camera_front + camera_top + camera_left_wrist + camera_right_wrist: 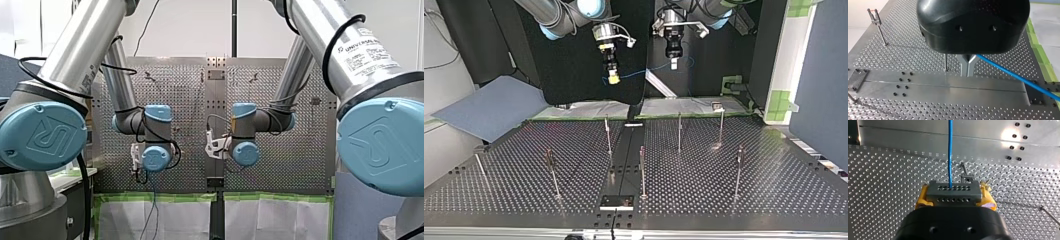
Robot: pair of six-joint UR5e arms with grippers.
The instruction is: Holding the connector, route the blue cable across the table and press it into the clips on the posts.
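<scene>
My right tool (954, 194) is clamped on the grey connector (953, 190). Its yellow pads (922, 198) squeeze it from both sides, and the face w/ two rows of holes points ahead. The blue cable (950, 150) leaves the upper row near the ctr & runs straight ahead of the tool, over the perforated counter (885, 182). A clip post (965, 175) stands just beyond the connector, beside the cable; can't tell if they touch.

My left tool (968, 65) has its metal fingers (964, 67) pressed together at the tips, pinching the cable. The cable comes out beside them & slants away above the counter. A plain post (945, 62) stands just beside the fingers.

In the top view both tools hang above the counter's far side, near each other, w/ my right tool at the view's left & my left tool at its right. The short run of cable btwn them dips in a shallow curve. It hangs well apart from the posts (642, 170) standing on the counter below.
</scene>
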